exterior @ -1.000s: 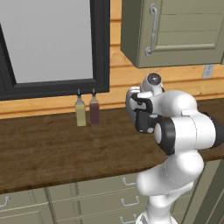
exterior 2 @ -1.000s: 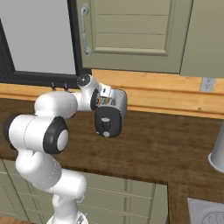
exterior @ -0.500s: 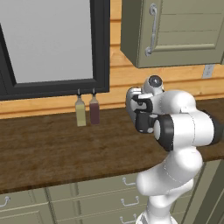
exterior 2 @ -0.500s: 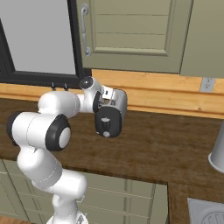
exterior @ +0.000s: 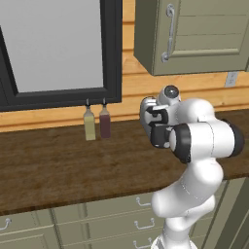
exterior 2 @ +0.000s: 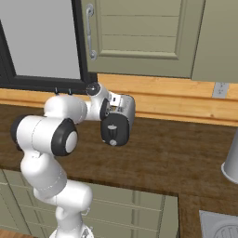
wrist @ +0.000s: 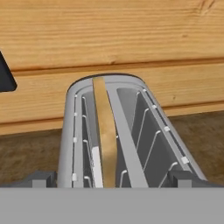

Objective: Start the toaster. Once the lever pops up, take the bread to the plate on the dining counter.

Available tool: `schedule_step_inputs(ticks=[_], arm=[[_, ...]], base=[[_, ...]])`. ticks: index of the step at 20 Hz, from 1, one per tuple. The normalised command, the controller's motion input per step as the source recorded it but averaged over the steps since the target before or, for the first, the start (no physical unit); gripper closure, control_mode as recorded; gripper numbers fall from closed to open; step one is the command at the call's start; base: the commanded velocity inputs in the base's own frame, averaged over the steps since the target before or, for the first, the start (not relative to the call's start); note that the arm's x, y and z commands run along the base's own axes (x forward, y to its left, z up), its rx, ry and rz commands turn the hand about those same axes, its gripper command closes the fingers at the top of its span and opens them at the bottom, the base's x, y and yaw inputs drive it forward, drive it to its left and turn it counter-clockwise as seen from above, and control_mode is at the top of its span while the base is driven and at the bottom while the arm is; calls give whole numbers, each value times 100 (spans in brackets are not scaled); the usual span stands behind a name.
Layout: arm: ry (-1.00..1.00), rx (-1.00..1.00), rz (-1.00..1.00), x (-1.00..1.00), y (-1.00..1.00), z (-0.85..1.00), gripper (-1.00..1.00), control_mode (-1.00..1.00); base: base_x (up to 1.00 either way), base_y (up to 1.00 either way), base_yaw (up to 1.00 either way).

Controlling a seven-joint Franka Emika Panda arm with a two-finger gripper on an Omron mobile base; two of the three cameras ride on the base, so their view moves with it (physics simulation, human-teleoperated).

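2 bottles [exterior: 96, 121] stand at the counter's [exterior: 58, 170] back edge under the window [exterior: 53, 46], left of my arm. The toaster [exterior 2: 118, 120] sits near that back edge, my arm partly blocking it. Bread [wrist: 105, 131] stands in its left slot. My gripper [wrist: 109, 181], jaws spread wide, hovers over the toaster, holding nothing.

The dark wood-plank surface [exterior: 58, 170] runs along the wooden wall, over pale drawers; two slim bottles [exterior: 96, 122] stand side by side at its far edge; right of them sits the toaster [exterior 2: 119, 119]; a grey vessel [exterior 2: 231, 162] stands far right.
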Motion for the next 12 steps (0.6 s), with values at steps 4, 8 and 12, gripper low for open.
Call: schedule_step_inputs(ticks=[4, 8, 12], arm=[[0, 0, 0, 12, 0, -7, -100, -100], [0, 0, 0, 14, 0, -8, -100, -100], [0, 0, 0, 17, 0, -8, -100, -100]], base=[[0, 0, 0], [0, 0, 0], [0, 0, 0]])
